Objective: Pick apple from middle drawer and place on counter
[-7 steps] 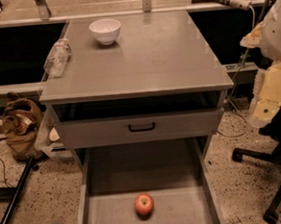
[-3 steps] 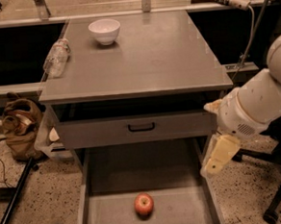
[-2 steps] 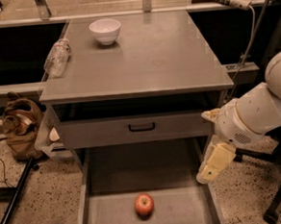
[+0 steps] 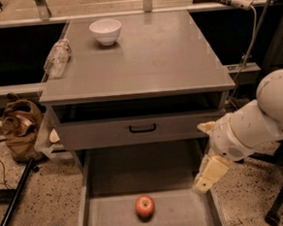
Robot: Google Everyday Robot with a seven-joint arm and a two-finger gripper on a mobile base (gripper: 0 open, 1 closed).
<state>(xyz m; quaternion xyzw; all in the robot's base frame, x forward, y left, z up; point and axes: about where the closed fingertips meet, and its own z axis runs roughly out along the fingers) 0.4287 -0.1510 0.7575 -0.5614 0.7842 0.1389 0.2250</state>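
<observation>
Below the front right corner of the smooth grey metal counter [image 4: 147, 61], my cream two-finger gripper [image 4: 208, 176] hangs over the right wall of the wide grey metal middle drawer [image 4: 112, 175], which is pulled out. My gripper is released, and the apple is not in it. The small round red apple [image 4: 145, 205] sits on the flat drawer floor, under the middle of the counter's front edge, to the left of my gripper and apart from it. I think my job now is to reach the apple. To do that well, I should slide left until I am right above it, staying off the drawer wall and the grey drawer front with the black handle [image 4: 142, 128]. Then I should come straight down so the apple ends up in the middle of my gripper. It is round and may roll, so no bumping. Up top, the white round bowl [image 4: 105, 31] sits near the back edge and the clear plastic bottle [image 4: 57, 56] lies along the left edge, so the front middle looks like a good spot for the apple.
</observation>
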